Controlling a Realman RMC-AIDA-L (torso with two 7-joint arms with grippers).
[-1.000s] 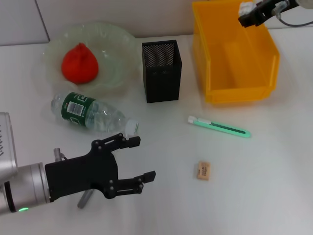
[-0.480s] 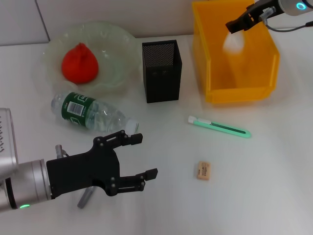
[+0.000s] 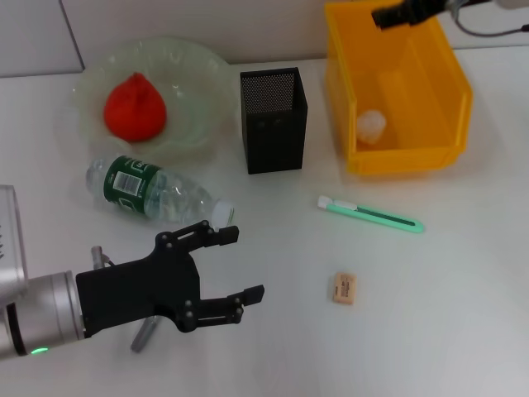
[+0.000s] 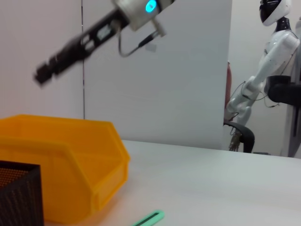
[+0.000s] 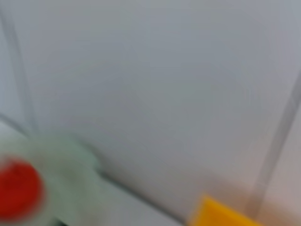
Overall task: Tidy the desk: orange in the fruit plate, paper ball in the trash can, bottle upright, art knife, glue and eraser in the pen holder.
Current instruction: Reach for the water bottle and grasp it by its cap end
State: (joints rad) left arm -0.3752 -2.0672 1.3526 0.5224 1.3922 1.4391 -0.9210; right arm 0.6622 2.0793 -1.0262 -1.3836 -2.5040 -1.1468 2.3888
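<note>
Below my right claw (image 3: 388, 16), which has pulled up over the far rim of the trash can (image 3: 459, 91), the paper ball (image 3: 370, 124) now lies on the bin floor; half a second ago it was falling, a second ago it was pinched. I cannot tell how that claw's fingers stand now.

So I judge the paper step done, and the orange (image 3: 135, 106) already sits in the plate (image 3: 198, 74).

My left claw (image 3: 240, 265) hovers spread and empty. Just beyond it lies the bottle (image 3: 149, 190) on its side; the glue (image 3: 142, 335) pokes out from under the wrist. Off to its right are the eraser (image 3: 344, 288) and knife (image 3: 372, 215); farther ahead, the holder (image 3: 273, 120).

The desk (image 3: 463, 314) is plain white, backed by a pale wall; another white robot (image 4: 273, 56) stands across the room.
</note>
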